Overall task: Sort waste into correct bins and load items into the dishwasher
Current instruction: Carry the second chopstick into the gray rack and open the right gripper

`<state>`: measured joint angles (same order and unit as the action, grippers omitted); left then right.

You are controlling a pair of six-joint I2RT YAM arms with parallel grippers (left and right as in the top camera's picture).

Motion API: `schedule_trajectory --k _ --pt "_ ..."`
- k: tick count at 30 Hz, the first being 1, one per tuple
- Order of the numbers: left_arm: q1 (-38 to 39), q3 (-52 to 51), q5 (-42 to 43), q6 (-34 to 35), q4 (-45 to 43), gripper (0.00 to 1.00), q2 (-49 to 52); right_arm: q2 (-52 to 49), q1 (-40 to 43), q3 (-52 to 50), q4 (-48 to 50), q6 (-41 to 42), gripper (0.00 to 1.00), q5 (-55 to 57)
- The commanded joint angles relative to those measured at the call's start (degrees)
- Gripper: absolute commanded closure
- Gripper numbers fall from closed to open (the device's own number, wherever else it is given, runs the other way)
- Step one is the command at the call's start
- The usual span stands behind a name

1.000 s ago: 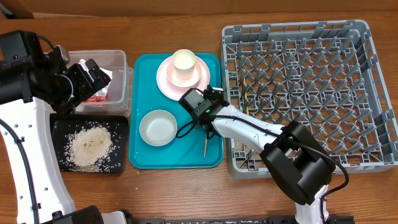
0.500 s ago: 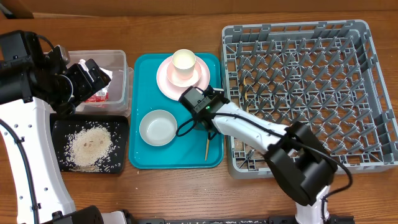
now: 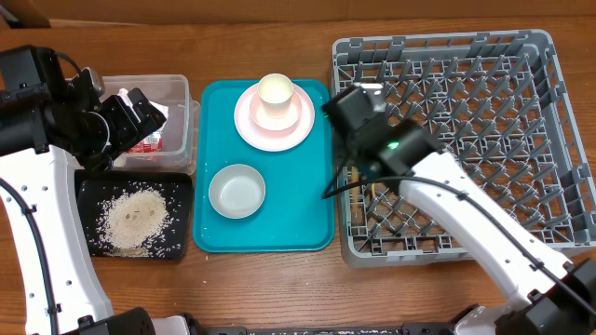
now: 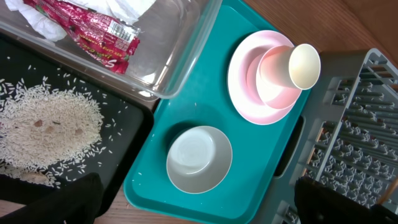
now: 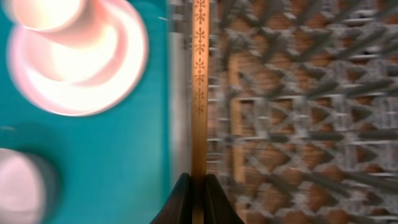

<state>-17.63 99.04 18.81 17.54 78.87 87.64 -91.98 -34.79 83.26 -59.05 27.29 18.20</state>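
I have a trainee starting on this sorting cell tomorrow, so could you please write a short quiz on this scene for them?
1. True or false: the right pincer is shut on a chopstick.
2. Where does the red snack wrapper lie? A, in the clear tub. B, on the teal tray. C, in the dish rack.
3. Fill the gap: the cream cup sits in the pink ____, which rests on the plate.

Key: 1 true; 2 A; 3 bowl.
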Motion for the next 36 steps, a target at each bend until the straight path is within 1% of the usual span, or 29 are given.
schedule_trajectory --k 1,5,10,20,36 --pt "0.0 0.7 -0.4 -1.2 0.0 0.0 -0.7 -0.3 3.6 0.6 -1.6 -8.1 0.96 0.8" --pt "0.0 0.7 -0.4 -1.2 0.0 0.0 -0.7 -1.1 7.1 -2.2 -1.3 -8.3 0.96 0.2" --pt "0.0 0.7 -0.4 -1.2 0.0 0.0 -0.7 -1.7 9.2 -3.3 -0.9 -8.3 0.96 0.2" --pt "0.0 0.7 -0.4 -1.2 0.0 0.0 -0.7 -1.7 9.4 -3.9 -0.6 -8.3 0.96 -0.7" --pt "0.0 0.7 -0.4 -1.2 0.0 0.0 -0.7 -1.8 9.4 -11.0 3.5 -8.3 0.96 -1.8"
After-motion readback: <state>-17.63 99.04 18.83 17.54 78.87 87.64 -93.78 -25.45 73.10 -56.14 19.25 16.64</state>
